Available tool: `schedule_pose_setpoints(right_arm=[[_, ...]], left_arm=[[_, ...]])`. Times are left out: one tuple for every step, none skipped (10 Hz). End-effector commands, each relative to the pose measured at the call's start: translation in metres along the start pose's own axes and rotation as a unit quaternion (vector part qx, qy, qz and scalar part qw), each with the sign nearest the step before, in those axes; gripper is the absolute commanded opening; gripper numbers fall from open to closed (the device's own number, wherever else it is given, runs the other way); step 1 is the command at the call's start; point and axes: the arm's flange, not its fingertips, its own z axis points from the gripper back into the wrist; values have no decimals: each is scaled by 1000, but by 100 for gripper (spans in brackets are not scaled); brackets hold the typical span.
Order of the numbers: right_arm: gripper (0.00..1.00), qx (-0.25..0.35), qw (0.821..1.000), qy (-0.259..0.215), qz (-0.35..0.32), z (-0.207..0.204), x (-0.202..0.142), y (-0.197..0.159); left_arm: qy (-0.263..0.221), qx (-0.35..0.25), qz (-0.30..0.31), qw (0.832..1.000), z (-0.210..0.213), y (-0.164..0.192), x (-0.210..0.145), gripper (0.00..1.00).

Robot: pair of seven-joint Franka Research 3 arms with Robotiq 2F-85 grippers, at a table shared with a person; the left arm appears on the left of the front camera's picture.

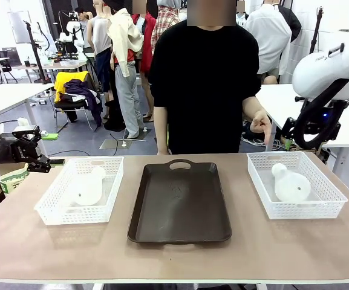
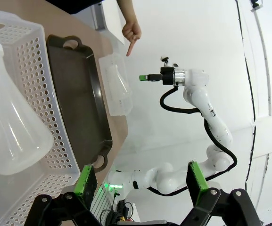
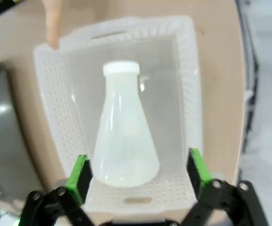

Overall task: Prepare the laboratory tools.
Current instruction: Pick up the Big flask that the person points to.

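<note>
Left gripper: I see my left gripper [image 1: 54, 149] off the left edge of the table [image 1: 253, 248]. Its two fingers are wide apart and hold nothing.
Left basket: The white left basket [image 1: 47, 205] sits near that gripper. They do not touch.
Left flask: The left flask [image 1: 89, 187] lies on its side in the left basket. From my left wrist it looks big and close, and nothing grips it.
Tray: The dark tray [image 1: 180, 205] is in the middle, between the two baskets. Nothing is on it.
Person's hand: The person's hand [image 1: 260, 122] points a finger down, over the far side of the right basket [image 1: 295, 211].
Right flask: The right flask [image 3: 126, 141] lies on its side in the right basket. Its neck points to the far side.
Right gripper: My right gripper [image 3: 138, 176] hangs over the right basket and looks down at the flask. Its fingers are spread wide and hold nothing. It is well apart from the flask.
Done: I think nothing is done yet. Both flasks are in their baskets.
Left to do: I think I must pick up each flask and lift it out. My guess is that they go on the tray, but I cannot be sure.
First job: I think the right flask comes first, since the finger points there.
</note>
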Motion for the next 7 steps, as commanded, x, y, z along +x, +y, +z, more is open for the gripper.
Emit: schedule_pose_setpoints(right_arm=[[100, -6, 999, 40, -5, -9, 19, 13], [100, -1, 999, 50, -4, -21, 23, 15], [100, 7, 999, 53, -2, -33, 29, 16], [100, 6, 998, 58, 7, -44, 33, 17], [100, -2, 998, 64, 23, -55, 39, 17], [100, 8, 997, 69, 30, -61, 40, 17], [100, 19, 997, 69, 31, -68, 41, 18]], left_arm=[[1, 4, -2, 1000, 2, -1, -1, 100], [1, 4, -2, 1000, 2, -1, -1, 100], [1, 4, -2, 1000, 2, -1, -1, 100], [1, 4, -2, 1000, 2, -1, -1, 100], [1, 4, -2, 1000, 2, -1, -1, 100], [1, 4, -2, 1000, 2, -1, -1, 100], [1, 4, -2, 1000, 2, -1, -1, 100]])
